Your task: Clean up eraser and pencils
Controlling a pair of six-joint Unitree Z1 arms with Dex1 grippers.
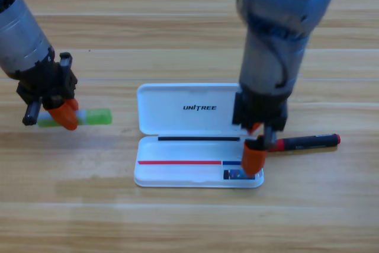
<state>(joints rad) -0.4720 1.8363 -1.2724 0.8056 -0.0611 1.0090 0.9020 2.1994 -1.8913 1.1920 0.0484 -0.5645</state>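
1. Wooden table (177,223) under everything – on it a white case (189,134) marked UNITREE lies open, lid back, tray toward the bottom of the view.
2. The eraser (238,175), a small dark block with a bluish label, lies in the tray's lower right corner.
3. The right gripper (254,155) points down over that corner, its orange jaw just above the eraser and partly covering it; whether the jaws are apart or together I cannot tell, since the gap is hidden.
4. The red-capped marker (308,142) with a black barrel lies on the table just right of the case, its left end behind the right gripper.
5. The green pen (95,117) is held above the table, well to the left of the case.
6. The left gripper (64,115) is at the pen's left part – its orange jaws clamp the barrel.
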